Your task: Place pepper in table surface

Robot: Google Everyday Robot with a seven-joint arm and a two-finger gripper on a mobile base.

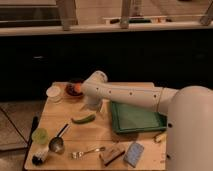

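Observation:
The green pepper (83,119) lies flat on the light wooden table surface (60,114), left of centre. My white arm reaches across the table from the right. My gripper (93,104) hangs at its end just above and to the right of the pepper, apart from it. The fingertips show below the arm's wrist.
A dark green tray (135,118) lies right of the pepper. A dark bowl with an orange thing (75,89) and a white cup (53,93) stand at the back left. A light-green cup (39,135), a metal scoop (57,142), a fork (87,151), a brown block (112,154) and a blue packet (134,153) are along the front.

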